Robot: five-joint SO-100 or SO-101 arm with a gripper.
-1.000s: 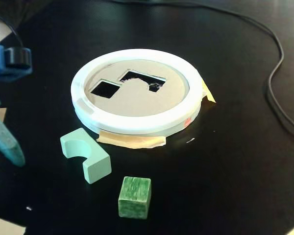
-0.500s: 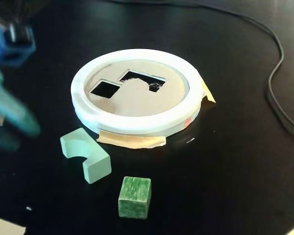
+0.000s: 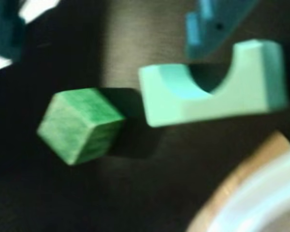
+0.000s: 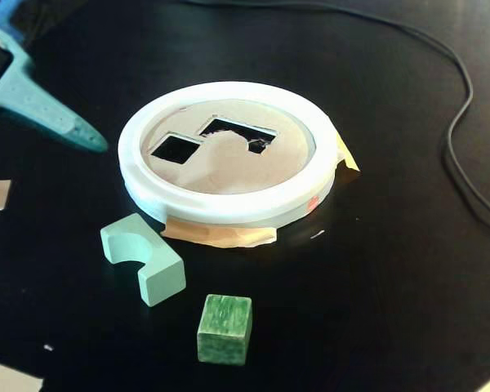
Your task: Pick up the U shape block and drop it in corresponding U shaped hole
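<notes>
Fixed view: U shape block (image 4: 143, 263) lying on the black surface (image 4: 376, 269), just in front of the white-rimmed round board (image 4: 229, 204), notch turned toward the front left. Green cube (image 4: 224, 328) near it, lower right, apart from it. U shaped hole (image 4: 238, 133) dark and open in the tan face beside a square cutout (image 4: 171, 149); tan tape (image 4: 220, 235) under the near rim. Black cable (image 4: 465, 147) curving along the right. Teal gripper (image 4: 86, 137) entering at upper left, only 1 pointed finger (image 4: 41, 106) seen, nothing held; how far open, cannot tell. Wrist view, blurred: U shape block (image 3: 212, 99) at upper right, notch upward, a teal finger (image 3: 212, 24) just above the notch, no grip on it; green cube (image 3: 79, 124) to the left, board rim (image 3: 261, 203) at lower right.
</notes>
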